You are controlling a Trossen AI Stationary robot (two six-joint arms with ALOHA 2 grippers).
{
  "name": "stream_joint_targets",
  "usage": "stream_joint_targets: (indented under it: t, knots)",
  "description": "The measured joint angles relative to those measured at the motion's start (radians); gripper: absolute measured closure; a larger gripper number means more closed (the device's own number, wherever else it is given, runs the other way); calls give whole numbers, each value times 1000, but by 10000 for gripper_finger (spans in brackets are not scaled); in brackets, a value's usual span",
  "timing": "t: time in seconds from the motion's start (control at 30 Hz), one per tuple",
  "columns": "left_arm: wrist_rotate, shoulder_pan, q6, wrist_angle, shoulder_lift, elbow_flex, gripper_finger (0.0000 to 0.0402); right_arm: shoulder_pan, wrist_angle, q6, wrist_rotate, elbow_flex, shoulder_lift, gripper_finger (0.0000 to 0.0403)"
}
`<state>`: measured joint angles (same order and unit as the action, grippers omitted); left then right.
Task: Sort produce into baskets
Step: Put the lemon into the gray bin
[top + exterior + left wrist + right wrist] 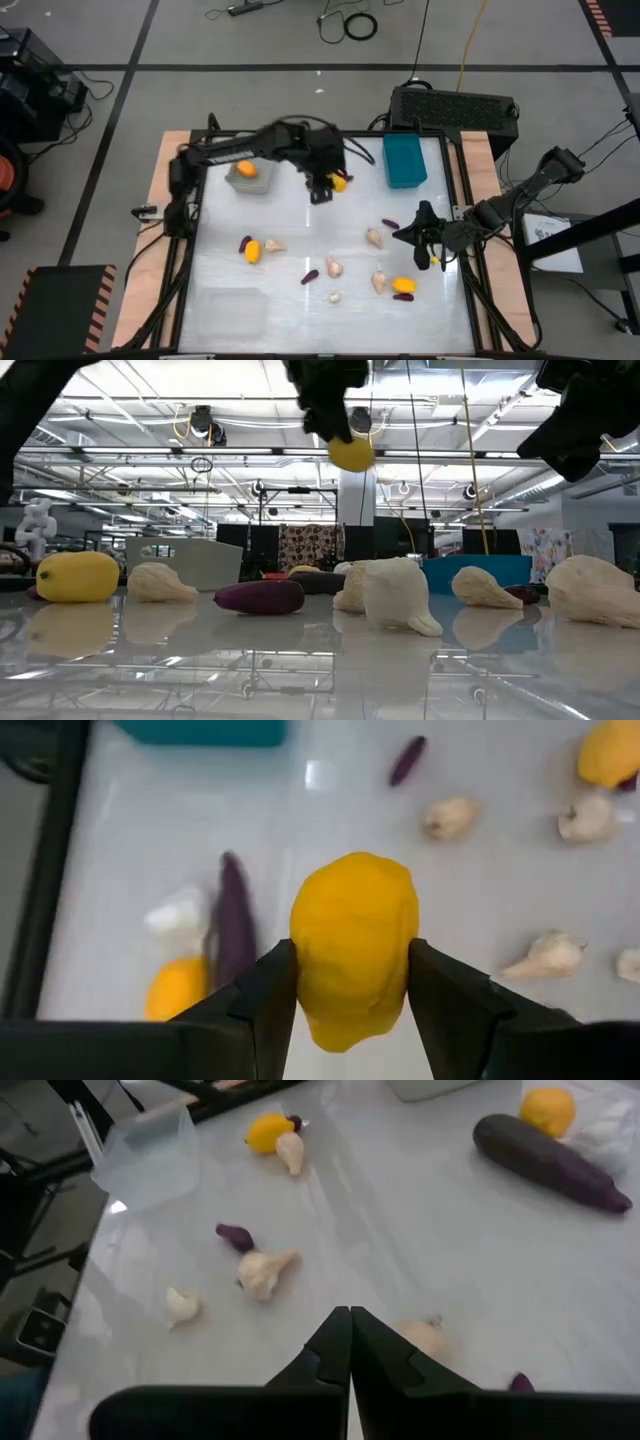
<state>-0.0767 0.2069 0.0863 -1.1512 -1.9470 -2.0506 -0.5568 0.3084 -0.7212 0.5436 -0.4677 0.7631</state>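
Observation:
My left gripper (333,185) is over the table's far middle, between the grey basket (248,180) and the teal basket (404,160), and is shut on an orange-yellow fruit (353,945). One orange fruit (245,170) lies in the grey basket. My right gripper (425,245) hangs shut above the table's right side, touching nothing. Loose produce lies on the table: garlic bulbs (375,237), purple pieces (310,277) and orange fruits (404,285). The clear basket (150,1150) stands at the near left. My left gripper pinches the orange-yellow fruit by its two opposite sides (300,970) between its two fingers (268,1005). The fingers slant down from above. The fruit (350,453) hangs below them, lifted well clear of the table.
A large dark eggplant (545,1160) lies beside a garlic bulb and an orange fruit under my left arm. A black box (452,108) stands behind the table's far right corner. Bare table shows at the near middle (300,320).

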Motion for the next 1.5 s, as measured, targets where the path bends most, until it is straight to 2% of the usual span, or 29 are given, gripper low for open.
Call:
stream_joint_targets:
  t: [0.13, 0.33, 0.4, 0.5, 0.6, 0.7, 0.8, 0.97, 1.3, 1.5]
  knots:
    - [55, 51, -50, -2, 168, 163, 224, 0, -4, 0, 0, 0, 25, 403]
    - [256, 146, -153, 159, 457, 500, 224, -1, -6, 0, 1, 1, 59, 403]
    - [357, 182, -210, 222, 539, 619, 224, -1, -5, 0, 1, 1, 70, 403]
    - [481, 228, -308, 291, 617, 781, 224, 0, -6, 0, 1, 1, 83, 403]
    - [490, 266, -411, 335, 649, 908, 224, 0, -8, -6, 3, 1, 93, 403]
    - [489, 289, -447, 361, 646, 999, 224, 1, -18, -19, 13, 1, 96, 403]
    - [504, 305, -448, 393, 638, 1046, 224, 8, -50, -10, 14, 1, 96, 403]
    - [604, 313, -441, 406, 639, 1058, 219, 27, -81, -1, 12, 1, 96, 403]
    - [583, 330, -395, 413, 626, 1059, 126, 39, -103, -8, 8, 1, 96, 403]
    - [571, 330, -369, 435, 624, 1059, 112, 39, -103, -23, 6, 1, 96, 403]
